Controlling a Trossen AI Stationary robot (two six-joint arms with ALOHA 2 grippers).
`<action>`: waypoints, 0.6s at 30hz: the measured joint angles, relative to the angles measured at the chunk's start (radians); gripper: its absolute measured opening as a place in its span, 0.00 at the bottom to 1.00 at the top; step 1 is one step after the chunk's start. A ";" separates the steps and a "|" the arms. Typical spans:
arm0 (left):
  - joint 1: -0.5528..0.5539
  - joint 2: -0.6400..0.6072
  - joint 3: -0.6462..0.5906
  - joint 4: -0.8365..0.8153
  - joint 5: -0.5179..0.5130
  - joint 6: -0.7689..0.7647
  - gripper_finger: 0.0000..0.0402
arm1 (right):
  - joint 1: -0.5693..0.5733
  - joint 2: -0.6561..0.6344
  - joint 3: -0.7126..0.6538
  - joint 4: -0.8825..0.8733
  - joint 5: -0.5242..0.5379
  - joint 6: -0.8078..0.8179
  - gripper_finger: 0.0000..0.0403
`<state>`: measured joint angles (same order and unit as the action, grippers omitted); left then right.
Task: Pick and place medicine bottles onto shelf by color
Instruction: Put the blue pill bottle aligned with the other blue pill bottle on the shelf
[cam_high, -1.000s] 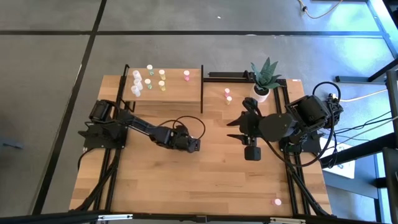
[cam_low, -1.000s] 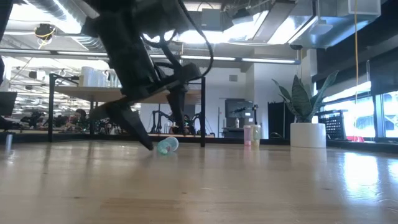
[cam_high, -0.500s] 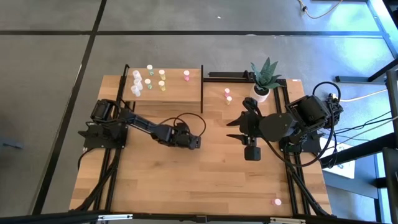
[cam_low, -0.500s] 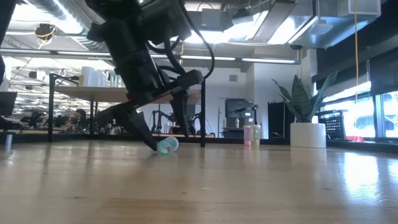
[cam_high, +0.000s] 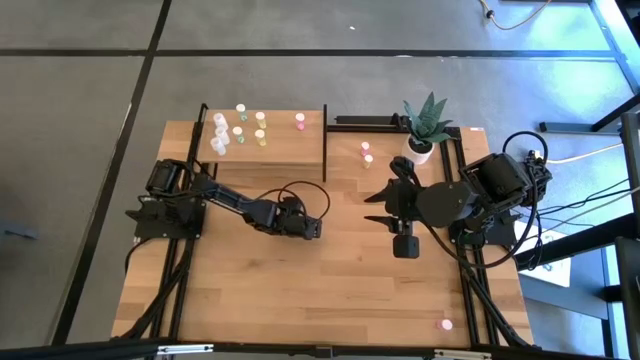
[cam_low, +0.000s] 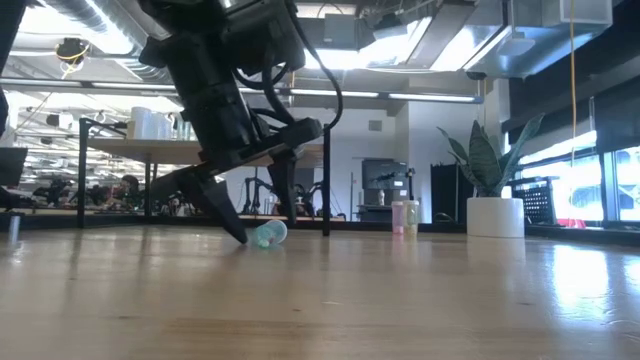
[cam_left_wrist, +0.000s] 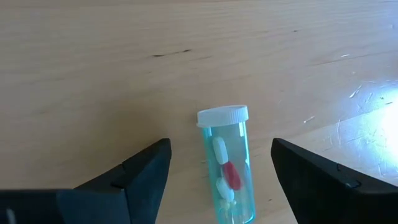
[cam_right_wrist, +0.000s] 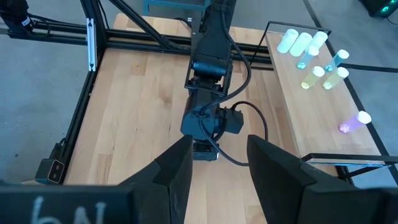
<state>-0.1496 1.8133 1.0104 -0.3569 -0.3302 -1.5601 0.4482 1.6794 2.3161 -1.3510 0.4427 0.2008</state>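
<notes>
My left gripper (cam_left_wrist: 217, 171) is down at the middle of the table (cam_high: 330, 290), fingers spread wide with a teal medicine bottle (cam_left_wrist: 226, 167) lying on its side between them, touching neither finger. The bottle has a white cap (cam_left_wrist: 222, 116) pointing away from my wrist, and white and red pills show through its clear wall. In the low view the same bottle (cam_low: 268, 234) rests flat on the wood with one fingertip (cam_low: 235, 232) just beside it. My right gripper (cam_right_wrist: 217, 168) hangs above the right half of the table, fingers parted and holding nothing, looking across at my left arm. The shelf (cam_high: 290, 150) stands at the table's far left corner, carrying a cluster of white, green and yellow bottles (cam_high: 240, 131) and one pink bottle (cam_high: 300, 120) near its right edge. Two more bottles (cam_high: 367, 154) stand on the table beside the potted plant (cam_high: 424, 125), and another pink one (cam_high: 446, 324) sits near the table's near right corner.
</notes>
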 joint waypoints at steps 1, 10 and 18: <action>0.000 0.000 0.000 -0.002 0.000 0.000 0.69 | 0.000 0.000 0.000 0.000 0.000 0.000 0.38; 0.002 0.000 0.001 -0.029 0.007 -0.003 0.68 | 0.000 0.000 0.000 0.000 0.000 0.000 0.38; 0.012 -0.003 0.003 -0.076 0.049 -0.027 0.68 | 0.000 0.000 0.000 0.000 0.000 0.000 0.38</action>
<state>-0.1375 1.8107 1.0138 -0.4330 -0.2811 -1.5871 0.4483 1.6794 2.3161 -1.3510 0.4427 0.2008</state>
